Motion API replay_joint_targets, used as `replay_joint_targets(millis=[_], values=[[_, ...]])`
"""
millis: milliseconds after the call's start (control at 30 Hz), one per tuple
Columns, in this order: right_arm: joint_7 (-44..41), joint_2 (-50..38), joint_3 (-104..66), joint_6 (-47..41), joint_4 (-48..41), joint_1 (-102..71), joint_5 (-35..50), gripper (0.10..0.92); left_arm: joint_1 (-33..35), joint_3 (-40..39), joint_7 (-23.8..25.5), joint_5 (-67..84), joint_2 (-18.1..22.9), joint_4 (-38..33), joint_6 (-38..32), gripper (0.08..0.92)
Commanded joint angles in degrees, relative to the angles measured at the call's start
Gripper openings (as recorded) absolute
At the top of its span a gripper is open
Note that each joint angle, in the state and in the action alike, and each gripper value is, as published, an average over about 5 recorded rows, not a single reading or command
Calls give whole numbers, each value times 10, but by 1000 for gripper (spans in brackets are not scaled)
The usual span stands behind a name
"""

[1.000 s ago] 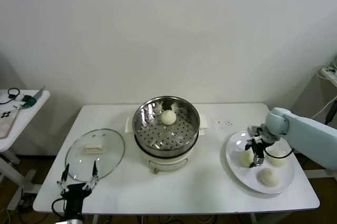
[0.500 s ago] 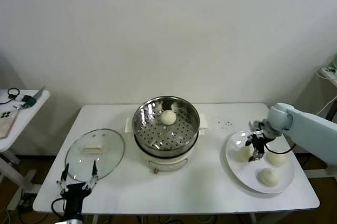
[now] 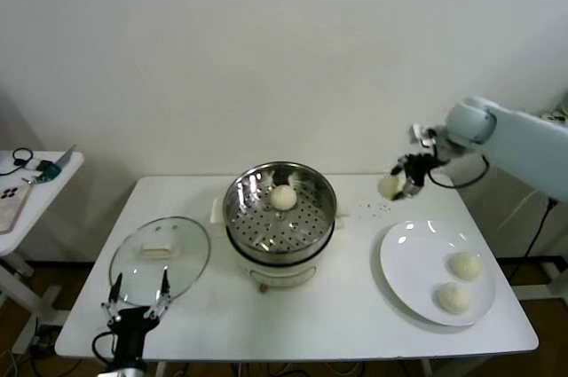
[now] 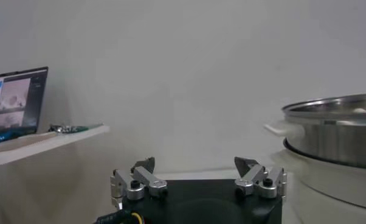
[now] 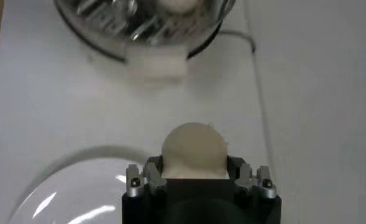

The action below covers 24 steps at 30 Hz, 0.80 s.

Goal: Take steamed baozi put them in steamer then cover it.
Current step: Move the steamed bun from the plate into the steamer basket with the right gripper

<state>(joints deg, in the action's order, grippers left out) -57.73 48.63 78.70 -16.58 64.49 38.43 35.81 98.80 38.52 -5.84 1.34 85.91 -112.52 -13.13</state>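
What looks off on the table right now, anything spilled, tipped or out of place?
Only a few small dark specks on the table, right of the steamer. The round steel steamer sits upright with one cream-white bun inside, two buns lie on the white plate, and the glass lid rests flat. The right gripper holds a fourth bun aloft; the left gripper waits open.

Even soft light, blurred right wrist view

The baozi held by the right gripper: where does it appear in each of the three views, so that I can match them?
Head view: the held baozi hangs in the right gripper, in the air between the steamer and the plate.
Left wrist view: not in it; only the steamer's side shows.
Right wrist view: low centre, the baozi between the fingers, above the table.
Shared landmark: the steamer.
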Motion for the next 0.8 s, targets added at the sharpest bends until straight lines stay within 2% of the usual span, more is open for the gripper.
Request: replay_joint_targets(millis=[33, 367, 800], values=[[27, 98, 32, -33, -3, 91, 113, 670, 2, -7, 3, -8, -11, 1, -1, 823], [82, 219, 17, -87, 20, 21, 152, 677, 6, -17, 10, -6, -24, -7, 10, 823], [91, 284, 42, -89, 5, -51, 131, 679, 6, -45, 12, -21, -25, -12, 16, 823]])
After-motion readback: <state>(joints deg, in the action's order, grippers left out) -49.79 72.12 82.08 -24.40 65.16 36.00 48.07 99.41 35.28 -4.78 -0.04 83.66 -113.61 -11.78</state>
